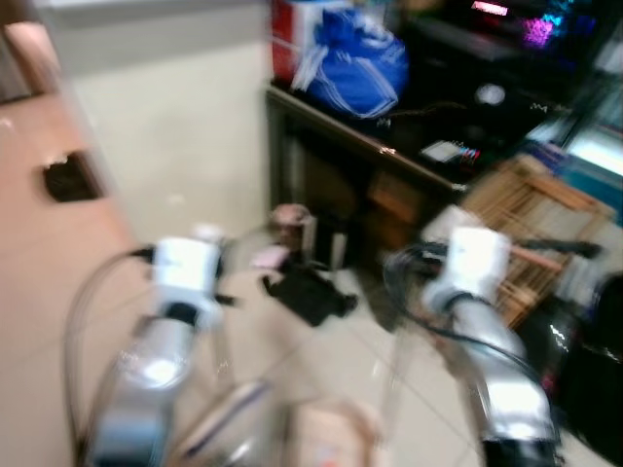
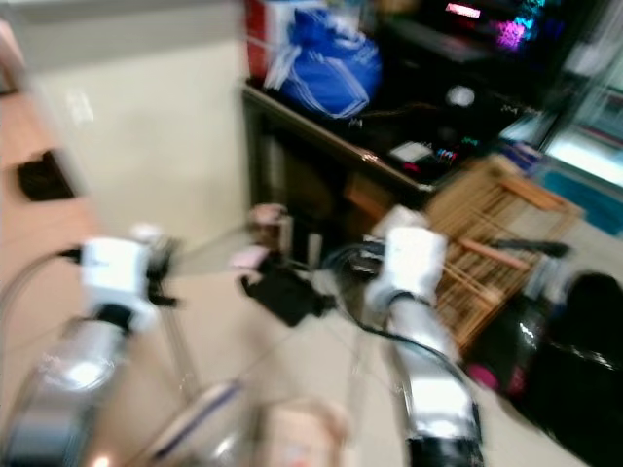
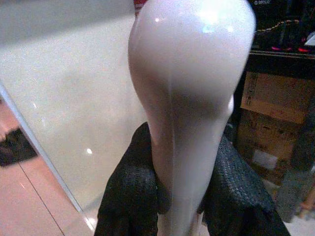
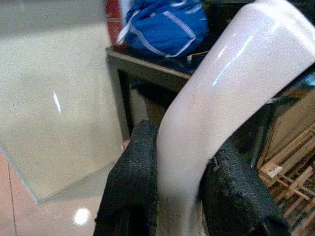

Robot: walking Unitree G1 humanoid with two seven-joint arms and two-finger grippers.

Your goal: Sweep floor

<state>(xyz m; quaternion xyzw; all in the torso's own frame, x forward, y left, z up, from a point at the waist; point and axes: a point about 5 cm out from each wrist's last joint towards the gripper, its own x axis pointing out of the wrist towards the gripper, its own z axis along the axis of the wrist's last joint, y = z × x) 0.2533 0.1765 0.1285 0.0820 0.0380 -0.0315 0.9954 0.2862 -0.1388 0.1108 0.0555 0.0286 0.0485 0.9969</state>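
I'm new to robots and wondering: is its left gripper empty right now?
No. In the left wrist view the two black fingers of the left gripper are clamped on a glossy white handle.

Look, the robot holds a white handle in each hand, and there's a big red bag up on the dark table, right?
Almost. Both the left gripper and right gripper do have jaws shut on a white handle, but the bag on the dark table is blue, not red, as the left eye view shows.
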